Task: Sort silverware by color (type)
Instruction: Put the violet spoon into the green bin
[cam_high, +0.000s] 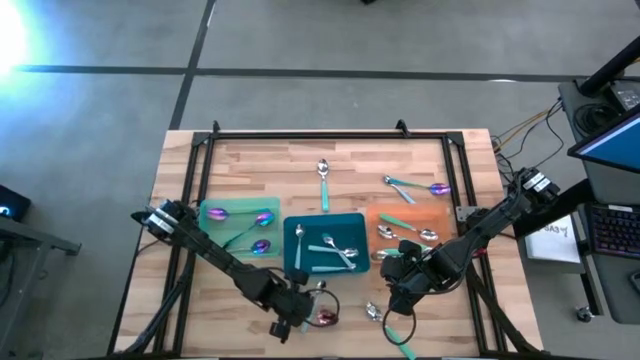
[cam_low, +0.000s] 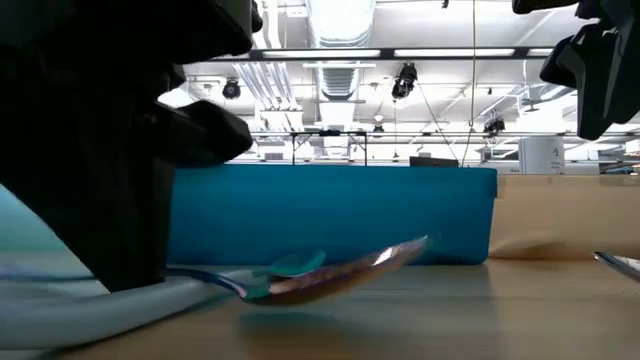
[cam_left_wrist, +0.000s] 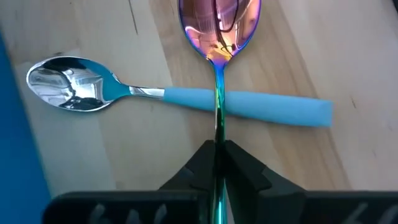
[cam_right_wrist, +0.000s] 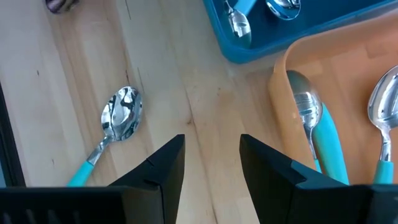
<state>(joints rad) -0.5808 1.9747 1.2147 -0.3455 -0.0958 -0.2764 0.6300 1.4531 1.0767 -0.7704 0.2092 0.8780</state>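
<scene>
A: Where is the left gripper (cam_left_wrist: 219, 163) relative to the flat rectangular teal tray (cam_high: 354, 222) at the table's centre?

B: Just in front of the tray's near-left corner. The left wrist view shows its two dark fingers pressed together on the thin handle of an iridescent purple-pink spoon (cam_left_wrist: 219, 28). That spoon crosses over a silver spoon with a light blue-teal handle (cam_left_wrist: 180, 96) lying on the bare wood.

A: Does the overhead view show that crossing?

B: No. From above, the arm covers it, and only the reddish bowl and part of the silver spoon show by the gripper. The low view shows the iridescent bowl tilted just above the wood, in front of the tray's wall.

A: And the right gripper (cam_right_wrist: 212, 163)?

B: It hovers in front of the teal tray's near-right corner, its fingers spread apart with nothing between them. Its wrist view shows another teal-handled spoon (cam_right_wrist: 112, 137) on the wood, and the rim of the flat orange tray (cam_right_wrist: 280, 65) beside the teal one.

A: What lies in the trays?

B: Teal-handled spoons lie in the teal tray. Silver bowls and a teal handle show in the orange tray. Three iridescent spoons rest in the flat green tray (cam_high: 214, 212), left of the teal one.
</scene>
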